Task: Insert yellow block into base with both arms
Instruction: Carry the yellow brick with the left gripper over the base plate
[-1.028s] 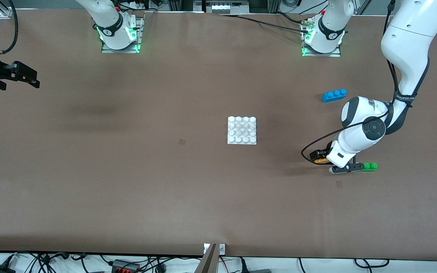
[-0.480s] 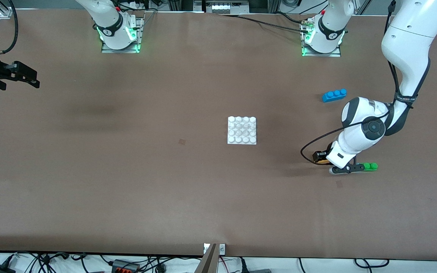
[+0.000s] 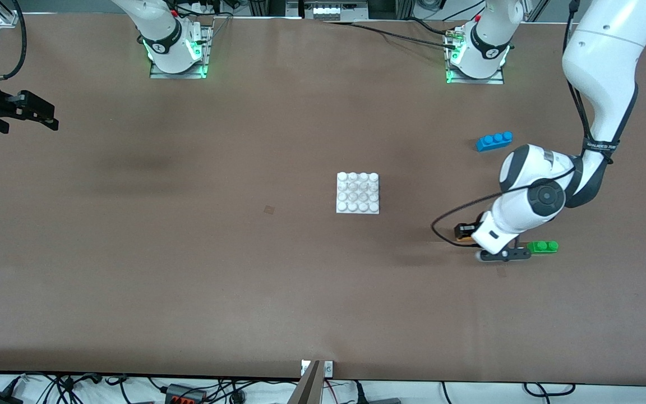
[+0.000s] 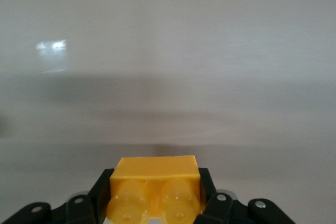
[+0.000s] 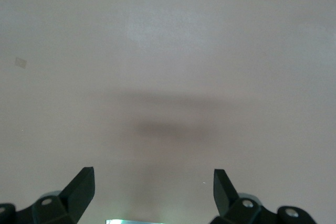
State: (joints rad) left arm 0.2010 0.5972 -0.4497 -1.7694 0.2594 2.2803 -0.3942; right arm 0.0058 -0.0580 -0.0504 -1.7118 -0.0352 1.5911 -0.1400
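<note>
Left pincer (image 4: 155,203) clamped on yellow block (image 4: 155,192), studs facing the wrist camera, over bare bench (image 3: 188,269) beside green brick (image 3: 543,246). Base (image 3: 358,193) mid-bench, well apart; path looks clear. Blue brick (image 3: 494,141) off-route. Right pincer (image 5: 152,190) waits at its end, fingers apart, empty.

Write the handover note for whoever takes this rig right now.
Left gripper: shut on the yellow block, low over the table beside the green brick, toward the left arm's end.
Right gripper: open, holding nothing; that arm waits at its own end.
Base: mid-table, nothing on it.
Done: block grasped.
Left: carry it to the base and press it in.
</note>
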